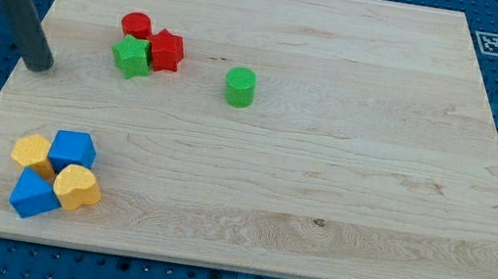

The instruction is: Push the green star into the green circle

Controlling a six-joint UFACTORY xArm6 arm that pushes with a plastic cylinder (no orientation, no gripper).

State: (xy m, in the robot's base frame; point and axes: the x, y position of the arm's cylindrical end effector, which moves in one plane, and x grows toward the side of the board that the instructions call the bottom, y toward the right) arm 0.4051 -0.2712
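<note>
The green star (131, 57) lies at the upper left of the wooden board (323, 170), touching a red cylinder (136, 26) above it and a red star (166, 51) to its right. The green circle (240, 87) stands apart, to the right of that cluster. My tip (39, 65) rests on the board near its left edge, well to the left of the green star and touching no block.
At the lower left sits a cluster: a yellow block (33, 153), a blue block (72, 150), a yellow block (77, 187) and a blue block (33, 194). A fiducial marker (492, 43) is at the top right, off the board.
</note>
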